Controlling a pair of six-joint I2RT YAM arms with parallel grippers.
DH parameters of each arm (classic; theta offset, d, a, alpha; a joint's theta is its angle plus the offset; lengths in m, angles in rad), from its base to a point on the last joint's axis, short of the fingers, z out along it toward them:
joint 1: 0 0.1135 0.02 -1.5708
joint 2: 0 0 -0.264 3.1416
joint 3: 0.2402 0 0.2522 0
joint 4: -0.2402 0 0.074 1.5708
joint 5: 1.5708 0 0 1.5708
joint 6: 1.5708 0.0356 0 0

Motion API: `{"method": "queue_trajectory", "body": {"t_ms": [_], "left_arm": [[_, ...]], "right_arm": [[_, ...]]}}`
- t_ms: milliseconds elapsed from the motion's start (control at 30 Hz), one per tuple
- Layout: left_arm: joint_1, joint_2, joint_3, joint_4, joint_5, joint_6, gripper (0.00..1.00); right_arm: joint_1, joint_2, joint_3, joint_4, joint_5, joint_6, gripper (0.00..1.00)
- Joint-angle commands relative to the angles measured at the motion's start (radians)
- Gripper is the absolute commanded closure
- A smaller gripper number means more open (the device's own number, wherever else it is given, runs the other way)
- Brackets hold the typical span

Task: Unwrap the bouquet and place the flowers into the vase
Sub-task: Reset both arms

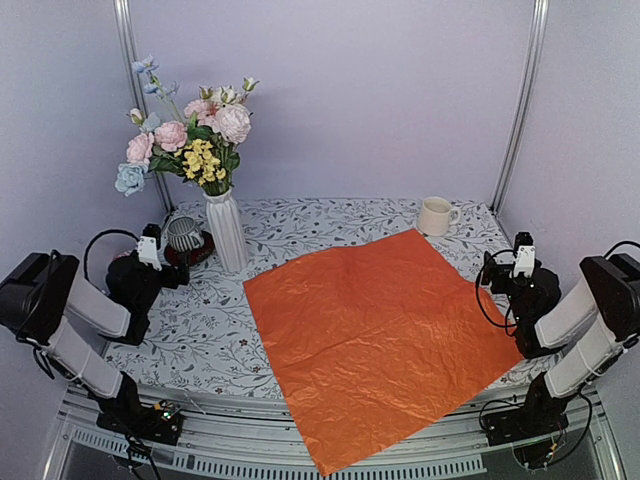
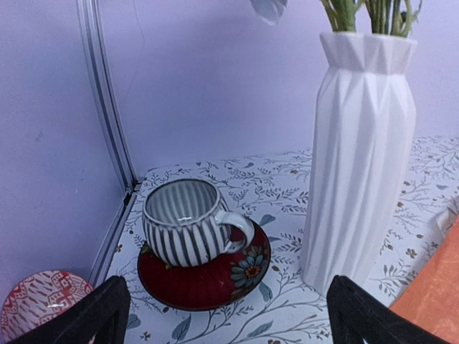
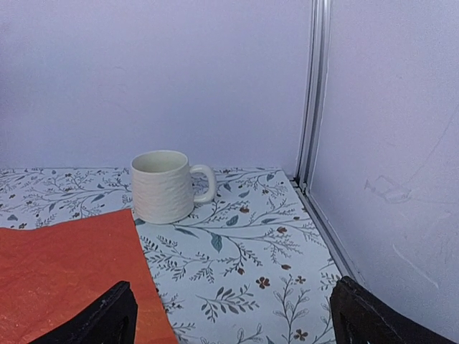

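The flowers (image 1: 195,140), pink, pale blue and yellow with green leaves, stand upright in the white ribbed vase (image 1: 227,231) at the back left; their green stems (image 2: 366,14) enter its mouth. The vase (image 2: 358,150) fills the right of the left wrist view. The bouquet's orange paper (image 1: 375,335) lies spread flat across the table's middle, overhanging the near edge. My left gripper (image 1: 150,246) sits open just left of the vase, with nothing between its fingers (image 2: 97,315). My right gripper (image 1: 522,256) is open too, at the paper's right edge, fingers (image 3: 107,319) empty.
A striped grey cup (image 2: 183,222) on a red saucer (image 2: 208,276) stands just left of the vase. A cream mug (image 3: 163,185) sits at the back right, near the paper's far corner (image 3: 64,265). A red patterned dish (image 2: 39,301) shows at far left. Metal posts (image 1: 520,100) frame the back wall.
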Motion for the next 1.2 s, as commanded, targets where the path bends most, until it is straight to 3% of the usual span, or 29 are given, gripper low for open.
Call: {"method": "queue_trajectory", "body": {"t_ms": [0,100,133,1167], "left_arm": [[0.014,0.044,-0.007,0.094,0.015,0.020,0.02],[0.015,0.049,0.008,0.072,-0.036,0.000,0.02],[0.016,0.050,0.015,0.063,-0.044,-0.006,0.02],[0.018,0.052,0.016,0.064,-0.040,-0.008,0.02]], "right_arm": [[-0.031,0.002,0.069,-0.017,-0.092,0.000,0.04],[-0.060,0.002,0.103,-0.087,-0.129,0.024,0.04],[-0.062,0.002,0.102,-0.084,-0.130,0.029,0.00],[-0.061,0.001,0.097,-0.077,-0.130,0.027,0.01]]}}
